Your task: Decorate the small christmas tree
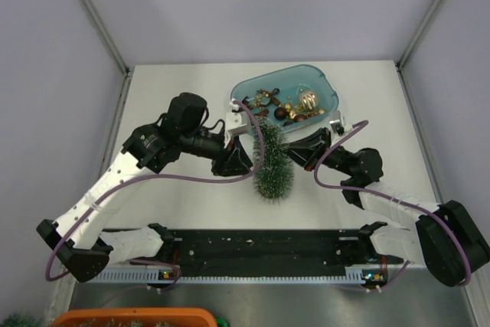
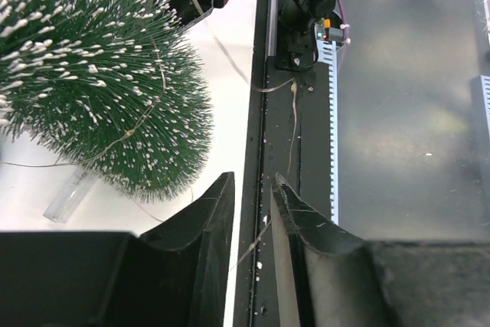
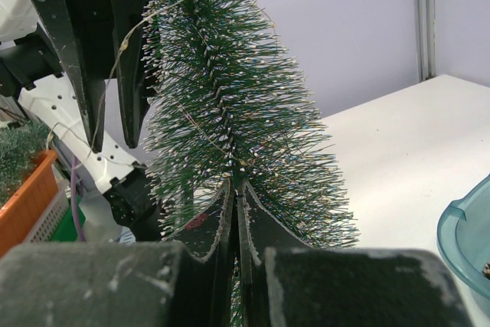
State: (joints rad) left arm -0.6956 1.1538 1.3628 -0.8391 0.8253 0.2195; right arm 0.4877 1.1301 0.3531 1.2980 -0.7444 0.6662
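At the left, beyond the near edge of the white table [image 1: 168, 97], we see an orange plastic basket [image 1: 130, 317]. Over the table's middle, the left arm's black claw [image 2: 253, 181] sits just left of the tree. Its jaws stand narrowly apart, and a thin pale wire of tiny lights [image 2: 294, 116] runs through the gap. We do not see the fingers pressed onto it.

Next comes the small cone-shaped christmas tree of dark green bristles with frosted white tips [image 1: 273, 165]. It is near the centre of the table, slightly toward the right edge, with its tip toward the far edge. We cannot tell whether it stands plumb or leans. The same wire loops loosely around its bristles. A short clear plastic tube [image 2: 69, 197] stands on the table under the tree's wide lower end.

From the right, the right arm's black claw [image 3: 236, 189] is pushed into the tree's lower bristles with its jaws pressed together. We cannot tell whether any wire is caught between them.

Just beyond the tree, toward the far right corner, sits a translucent blue oval plastic tray [image 1: 325, 82] holding small gold and brown ornaments [image 1: 295, 105].
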